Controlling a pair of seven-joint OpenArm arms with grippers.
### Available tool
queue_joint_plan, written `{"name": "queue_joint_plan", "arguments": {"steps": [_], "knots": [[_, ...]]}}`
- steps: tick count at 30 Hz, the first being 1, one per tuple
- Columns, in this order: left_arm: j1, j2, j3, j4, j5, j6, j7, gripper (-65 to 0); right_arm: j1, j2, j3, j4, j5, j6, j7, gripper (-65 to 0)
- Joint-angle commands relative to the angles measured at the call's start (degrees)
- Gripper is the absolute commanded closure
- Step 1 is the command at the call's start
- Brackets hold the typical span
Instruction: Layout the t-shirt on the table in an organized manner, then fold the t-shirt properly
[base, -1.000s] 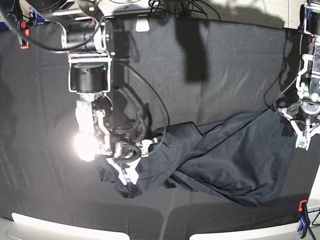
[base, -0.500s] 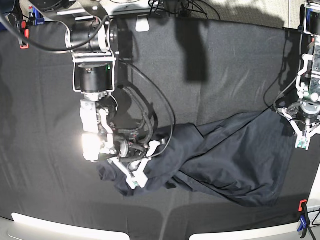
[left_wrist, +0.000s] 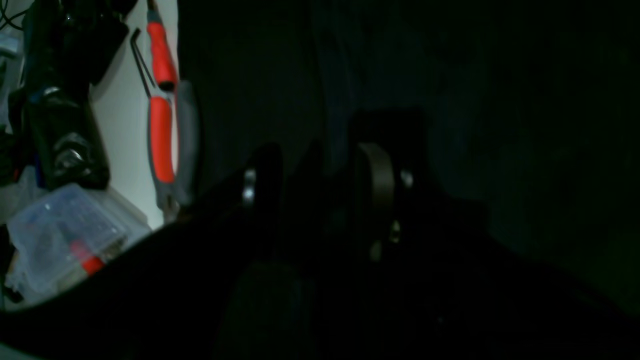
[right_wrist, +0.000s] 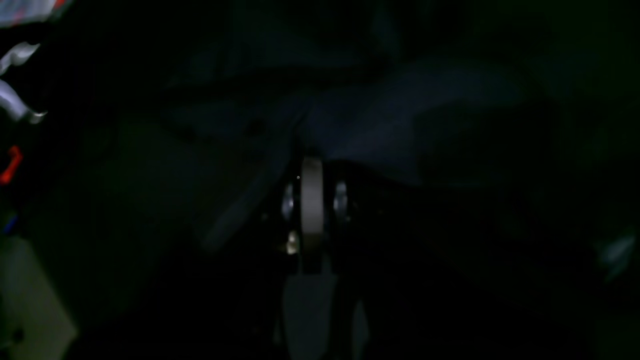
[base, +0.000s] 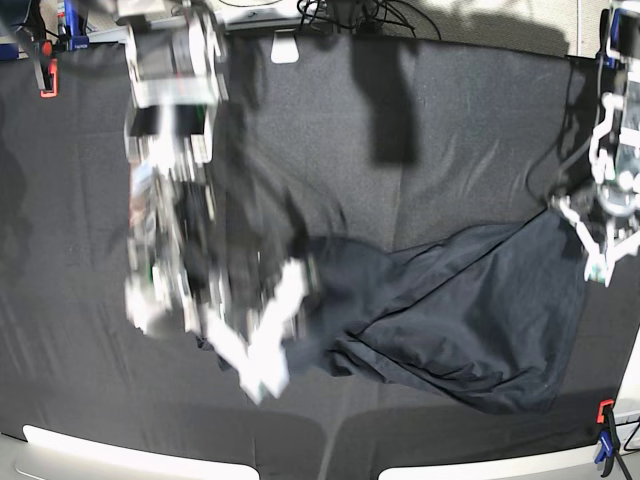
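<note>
The t-shirt (base: 460, 320) lies crumpled, dark, across the front of the table (base: 450, 130). My right gripper (base: 265, 370), on the base view's left, is motion-blurred at the shirt's left end. In the right wrist view its fingers (right_wrist: 312, 200) are pressed together, with shirt folds (right_wrist: 380, 125) running from their tips. My left gripper (base: 600, 260) hangs at the shirt's right corner. In the left wrist view its fingers (left_wrist: 375, 185) stand apart over dark cloth. The collar and label are hidden.
An orange clamp (base: 45, 80) sits at the back left edge and an orange and blue clamp (base: 605, 430) at the front right corner. The left wrist view shows red-handled pliers (left_wrist: 162, 125) and a clear plastic box (left_wrist: 65, 235) off the table's edge.
My right arm has swung quickly and is now blurred, and the shirt's left part has bunched higher. My left gripper has shifted a little.
</note>
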Motion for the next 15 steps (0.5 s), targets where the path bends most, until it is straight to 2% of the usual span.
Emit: {"name": "queue_joint_plan", "arguments": {"steps": [1, 9, 12, 15], "knots": [[-0.42, -1.27, -0.68, 0.90, 0.46, 0.42, -1.49, -21.5, 0.46, 0.81, 0.00, 3.10, 1.90, 0.42, 1.33, 0.0], [0.68, -1.42, -0.68, 0.90, 0.48, 0.39, -1.49, -21.5, -13.86, 7.67, 1.75, 20.68, 1.99, 0.42, 1.36, 0.0], [0.68, -1.44, -0.68, 0.90, 0.48, 0.39, -1.46, -21.5, -19.76, 8.94, 5.44, 26.77, 2.45, 0.42, 1.36, 0.0], [0.68, -1.44, -0.68, 0.90, 0.52, 0.17, -1.31, -21.5, -25.62, 9.86, 10.95, 32.02, 5.90, 0.46, 1.36, 0.0]]}}
